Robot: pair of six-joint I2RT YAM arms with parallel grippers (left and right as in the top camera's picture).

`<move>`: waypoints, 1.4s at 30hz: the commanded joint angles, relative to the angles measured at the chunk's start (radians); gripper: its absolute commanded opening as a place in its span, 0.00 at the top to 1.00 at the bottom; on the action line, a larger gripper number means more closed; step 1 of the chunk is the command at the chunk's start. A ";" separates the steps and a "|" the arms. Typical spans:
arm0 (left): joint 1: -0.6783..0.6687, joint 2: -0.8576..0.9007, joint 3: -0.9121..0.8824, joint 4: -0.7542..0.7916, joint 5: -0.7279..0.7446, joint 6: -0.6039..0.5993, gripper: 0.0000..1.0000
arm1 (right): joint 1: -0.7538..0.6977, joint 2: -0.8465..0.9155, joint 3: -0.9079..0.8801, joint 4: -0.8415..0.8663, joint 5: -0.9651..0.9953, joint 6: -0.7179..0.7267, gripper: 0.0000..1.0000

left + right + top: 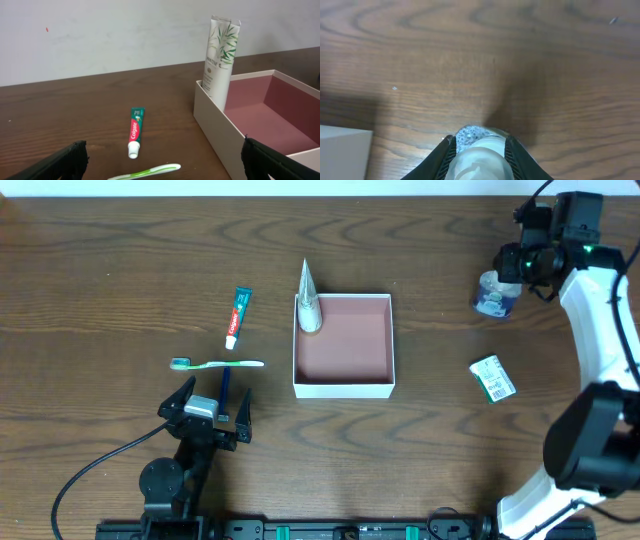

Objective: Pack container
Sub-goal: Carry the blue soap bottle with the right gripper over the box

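Overhead: container [343,388] at desk [120,270] centre, tube [308,300] standing in far-left corner. Light, stiff cardboard, probably slides; grab by a wall rim. Right pincer [480,150] clamped on bottle [496,295] far right; left pincer [214,398] wide.

A square white-walled cardboard box [215,132] with a reddish-brown floor sits at right on the dark wooden desk [65,115]. A tall white leaf-printed tube [220,60] stands upright in its corner. A green-and-red toothpaste tube [135,131] (cap nearest the camera) lies to the left, with a green-and-white toothbrush [150,171] below it. The black fingers [60,165] stand wide apart.
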State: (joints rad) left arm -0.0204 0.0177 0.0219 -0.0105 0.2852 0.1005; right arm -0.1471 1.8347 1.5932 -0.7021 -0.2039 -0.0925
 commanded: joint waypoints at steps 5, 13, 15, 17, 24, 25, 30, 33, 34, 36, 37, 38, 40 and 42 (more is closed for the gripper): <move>0.005 0.000 -0.018 -0.034 0.018 -0.013 0.02 | 0.044 -0.195 0.017 0.011 -0.116 -0.013 0.92; 0.005 0.000 -0.018 -0.034 0.018 -0.013 0.02 | 0.181 -0.308 0.017 0.047 -0.248 0.080 0.91; 0.005 0.000 -0.018 -0.034 0.018 -0.013 0.02 | 0.238 -0.318 0.017 0.067 -0.257 0.097 0.91; 0.005 0.000 -0.018 -0.034 0.018 -0.013 0.02 | 0.294 -0.318 0.017 0.085 -0.257 0.106 0.91; 0.005 0.000 -0.018 -0.034 0.018 -0.013 0.02 | 0.467 -0.293 0.017 0.150 -0.150 0.122 0.91; 0.005 0.000 -0.018 -0.034 0.018 -0.013 0.02 | 0.485 -0.288 0.017 0.160 -0.130 0.122 0.90; 0.005 0.000 -0.018 -0.034 0.018 -0.013 0.02 | 0.542 -0.250 0.017 0.195 -0.086 0.122 0.90; 0.005 0.000 -0.018 -0.034 0.018 -0.013 0.02 | 0.557 -0.213 0.017 0.201 -0.076 0.122 0.92; 0.005 0.000 -0.018 -0.034 0.018 -0.013 0.02 | 0.559 -0.199 0.017 0.202 -0.073 0.122 0.92; 0.005 0.000 -0.018 -0.034 0.018 -0.013 0.02 | 0.561 -0.174 0.017 0.205 -0.072 0.122 0.93; 0.005 0.000 -0.018 -0.034 0.018 -0.013 0.02 | 0.561 -0.161 0.017 0.206 -0.072 0.122 0.93; 0.005 0.000 -0.018 -0.034 0.018 -0.013 0.02 | 0.561 -0.152 0.017 0.207 -0.072 0.122 0.93; 0.005 0.000 -0.018 -0.034 0.018 -0.013 0.02 | 0.561 -0.133 0.017 0.212 -0.073 0.123 0.93; 0.005 0.000 -0.018 -0.034 0.018 -0.013 0.02 | 0.561 -0.117 0.017 0.214 -0.072 0.123 0.93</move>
State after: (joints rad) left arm -0.0204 0.0177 0.0219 -0.0105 0.2852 0.1005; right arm 0.3996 1.7241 1.5932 -0.5106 -0.2745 0.0151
